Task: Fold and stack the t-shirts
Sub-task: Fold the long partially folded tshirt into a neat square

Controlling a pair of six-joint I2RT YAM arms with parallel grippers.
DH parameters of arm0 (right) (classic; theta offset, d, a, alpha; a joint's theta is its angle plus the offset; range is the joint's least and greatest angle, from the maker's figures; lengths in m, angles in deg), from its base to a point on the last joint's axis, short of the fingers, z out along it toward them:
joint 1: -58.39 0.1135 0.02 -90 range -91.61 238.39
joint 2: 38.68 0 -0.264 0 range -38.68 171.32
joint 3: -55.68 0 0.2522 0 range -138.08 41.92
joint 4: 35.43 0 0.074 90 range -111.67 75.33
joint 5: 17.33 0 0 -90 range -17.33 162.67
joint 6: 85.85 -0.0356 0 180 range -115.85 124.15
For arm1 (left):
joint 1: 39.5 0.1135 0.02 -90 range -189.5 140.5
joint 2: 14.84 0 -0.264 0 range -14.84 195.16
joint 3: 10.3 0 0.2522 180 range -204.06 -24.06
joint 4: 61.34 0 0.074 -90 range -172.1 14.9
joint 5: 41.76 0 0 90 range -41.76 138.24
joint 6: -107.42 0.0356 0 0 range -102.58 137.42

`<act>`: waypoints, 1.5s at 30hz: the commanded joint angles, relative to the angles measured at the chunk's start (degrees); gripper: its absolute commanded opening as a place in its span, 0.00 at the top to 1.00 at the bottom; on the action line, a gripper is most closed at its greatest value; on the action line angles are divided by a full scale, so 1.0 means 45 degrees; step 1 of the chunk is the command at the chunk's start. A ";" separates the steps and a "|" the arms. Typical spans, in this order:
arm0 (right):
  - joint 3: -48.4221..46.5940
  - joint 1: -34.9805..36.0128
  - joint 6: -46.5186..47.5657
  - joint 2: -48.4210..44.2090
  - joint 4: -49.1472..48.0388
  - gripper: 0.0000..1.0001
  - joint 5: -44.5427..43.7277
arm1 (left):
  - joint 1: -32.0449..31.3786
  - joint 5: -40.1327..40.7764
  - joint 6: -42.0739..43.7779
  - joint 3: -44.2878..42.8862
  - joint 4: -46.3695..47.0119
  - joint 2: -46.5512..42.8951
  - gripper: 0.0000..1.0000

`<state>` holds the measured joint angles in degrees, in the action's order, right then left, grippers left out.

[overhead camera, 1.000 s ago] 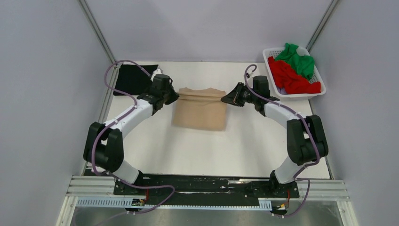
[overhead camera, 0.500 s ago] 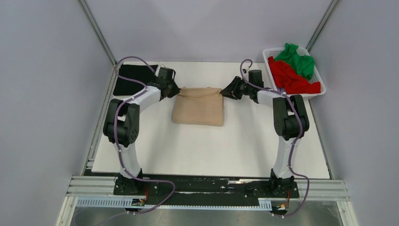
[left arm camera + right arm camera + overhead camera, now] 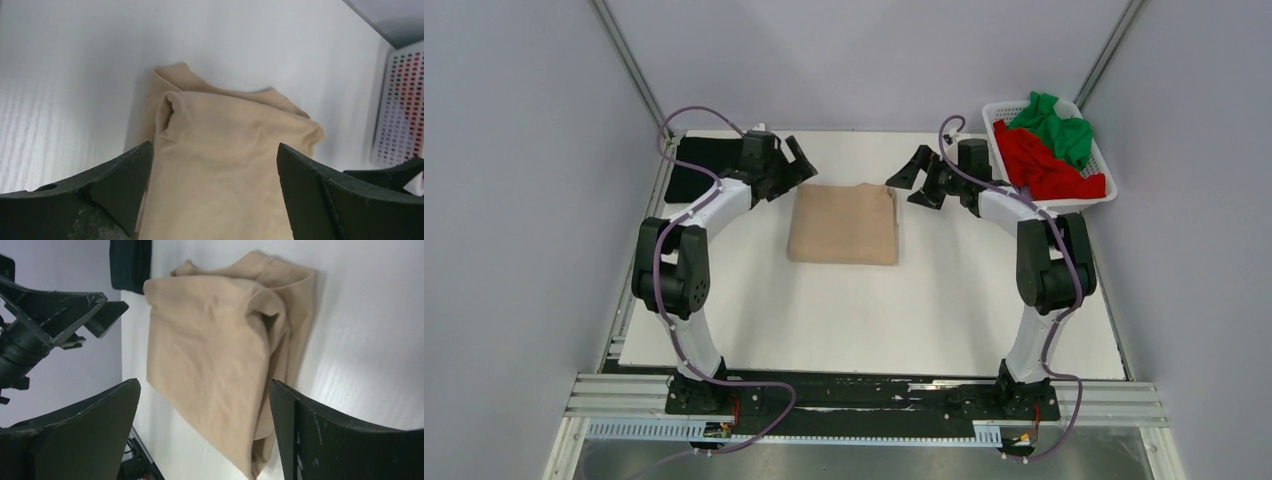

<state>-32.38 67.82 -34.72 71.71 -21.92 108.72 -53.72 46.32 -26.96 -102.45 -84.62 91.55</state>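
The beige t-shirt (image 3: 844, 225) lies folded into a rectangle on the white table (image 3: 864, 320). My left gripper (image 3: 796, 160) stands open just off its far left corner, holding nothing. My right gripper (image 3: 911, 178) is open off the far right corner, also with nothing in it. In the left wrist view the beige cloth (image 3: 225, 150) lies loose beyond the spread fingers of the left gripper (image 3: 214, 150). The right wrist view shows the same shirt (image 3: 220, 340) past the open right gripper (image 3: 204, 385). A black t-shirt (image 3: 702, 165) lies flat at the far left. Red (image 3: 1044, 168) and green (image 3: 1062, 128) t-shirts fill the basket.
The white slatted basket (image 3: 996, 112) stands at the far right corner, close behind my right arm. Its wall (image 3: 400, 110) also shows in the left wrist view. Grey walls enclose the table on three sides. The arm bases sit on the rail at the near edge.
Both grippers have let go of the beige shirt's far corners, opened wide and drawn back. The far edge has dropped flat onto the shirt, which now lies folded.
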 commanded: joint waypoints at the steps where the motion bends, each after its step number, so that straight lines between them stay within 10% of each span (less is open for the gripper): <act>1: 0.0353 0.0770 0.0202 -0.1078 -0.0796 0.00 0.0544 | -0.0488 -0.2055 0.0958 0.0231 0.0746 -0.0932 0.00; 17: -0.4937 0.0658 -0.2885 0.4788 -0.1382 0.00 0.1279 | -0.0363 -0.0888 0.0414 -0.3746 -0.0652 0.4056 0.00; 25: -0.3855 0.0494 -0.2622 0.5698 -0.0472 0.00 -0.0253 | -0.0159 -0.1309 0.0075 -0.2950 -0.1040 0.4796 0.00; 34: 0.0048 0.0569 -0.1386 0.2999 -0.1478 0.00 0.0673 | -0.0363 -0.1860 -0.0599 0.2463 0.0336 0.0887 0.00; 45: 0.3246 0.0602 0.0992 -0.4243 -0.0843 0.00 -0.2210 | -0.0693 0.0337 0.0711 0.3844 -0.2446 -0.6392 0.00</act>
<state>-22.43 70.69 -35.27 64.24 -26.12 106.30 -56.02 42.83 -26.45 -86.67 -90.04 74.70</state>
